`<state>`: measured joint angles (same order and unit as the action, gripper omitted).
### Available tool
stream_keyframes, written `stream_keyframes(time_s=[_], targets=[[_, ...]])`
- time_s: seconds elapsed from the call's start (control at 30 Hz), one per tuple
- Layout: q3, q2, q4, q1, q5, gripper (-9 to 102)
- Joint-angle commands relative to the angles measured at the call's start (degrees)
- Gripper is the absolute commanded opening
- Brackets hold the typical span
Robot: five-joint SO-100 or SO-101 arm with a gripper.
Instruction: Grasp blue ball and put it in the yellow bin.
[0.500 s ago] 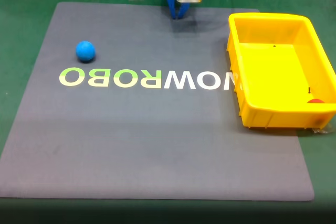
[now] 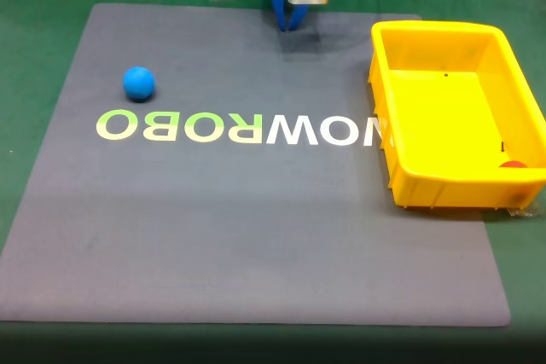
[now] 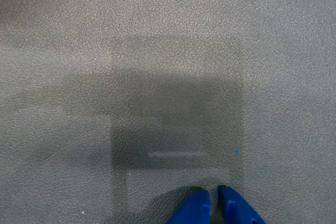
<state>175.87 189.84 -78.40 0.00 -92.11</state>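
Reaching the blue ball (image 2: 138,83) means swinging your gripper (image 2: 290,25) left and toward the camera in the fixed view; its fingers are together, the ball lies on the mat (image 2: 256,228), well apart from the yellow bin (image 2: 444,189).

A wide grey mat (image 2: 256,236) lies open and bare across its middle and near side in the fixed view. A large yellow bin (image 2: 426,193) blocks the right edge. A small blue ball (image 2: 138,83) sits alone far left, with free space all around it.
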Motion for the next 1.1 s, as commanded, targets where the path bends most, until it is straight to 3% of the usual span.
stream_keyframes(time_s=[0.0, 0.13, 0.37, 0.47, 0.9, 1.07], targets=[[1.85, 0.79, -0.18, 1.14, -0.44, 1], [1.49, 0.62, 1.67, 2.02, -1.14, 5], [-6.86, 0.62, 3.52, 8.35, -5.62, 29], [-10.90, -2.02, 6.94, 11.07, -9.23, 30], [-43.24, -55.90, 28.92, 27.51, -12.13, 30], [-55.63, -71.02, 30.76, 33.49, -13.71, 30]])
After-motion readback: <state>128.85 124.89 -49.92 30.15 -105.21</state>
